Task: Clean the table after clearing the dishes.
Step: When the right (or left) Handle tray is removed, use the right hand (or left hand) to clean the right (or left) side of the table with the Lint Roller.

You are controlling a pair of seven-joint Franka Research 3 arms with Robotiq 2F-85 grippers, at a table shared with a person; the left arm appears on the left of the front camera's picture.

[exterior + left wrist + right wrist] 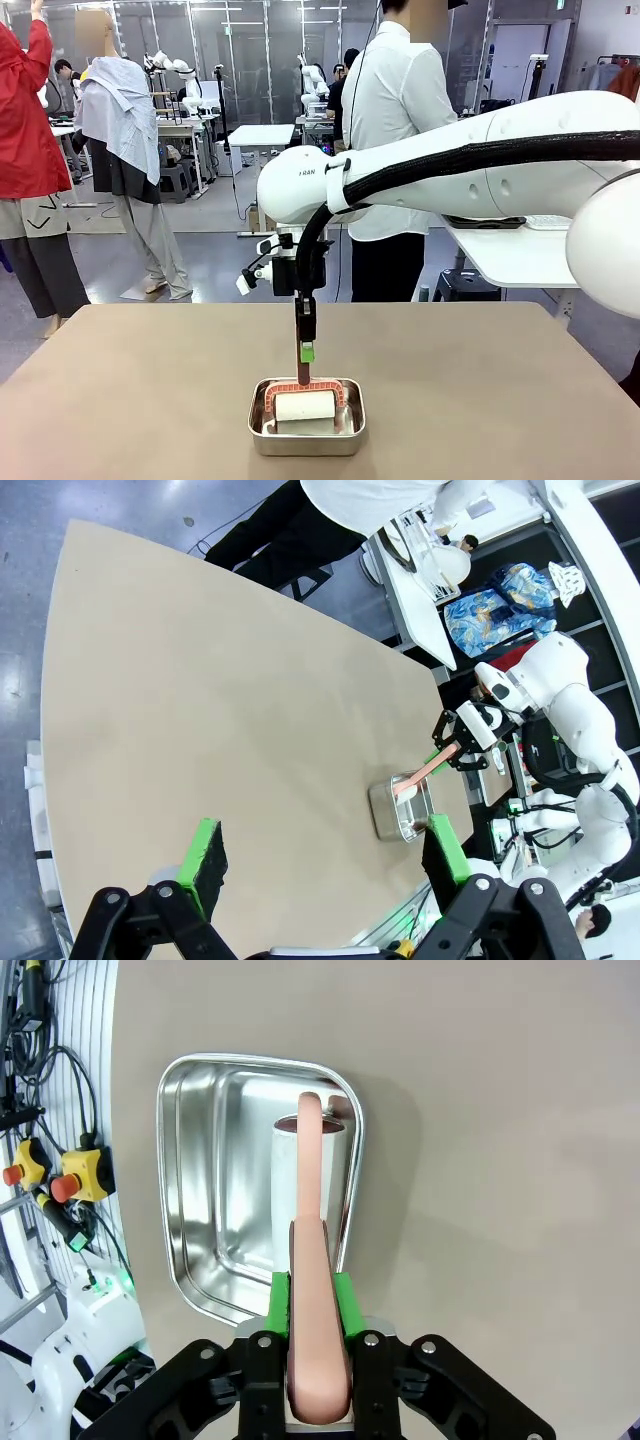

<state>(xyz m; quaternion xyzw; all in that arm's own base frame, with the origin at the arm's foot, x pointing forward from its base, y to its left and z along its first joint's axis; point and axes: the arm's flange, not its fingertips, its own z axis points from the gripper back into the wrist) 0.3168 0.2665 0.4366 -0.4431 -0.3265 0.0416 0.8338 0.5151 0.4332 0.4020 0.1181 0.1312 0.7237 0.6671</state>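
Front: the right gripper (305, 345) hangs straight down over the middle of the table (500, 400), pinched tight on the pink handle (302, 375) of a roller (305, 405). The white roll sits in a steel pan (305, 443) on the table's near side. A person (395, 120) in a white shirt stands at the far edge.

Left wrist: the left gripper (322, 825) is spread wide with nothing between the pads, up above the table, pan well off.

Right wrist: jaws clamp the handle, roller lying in the pan.
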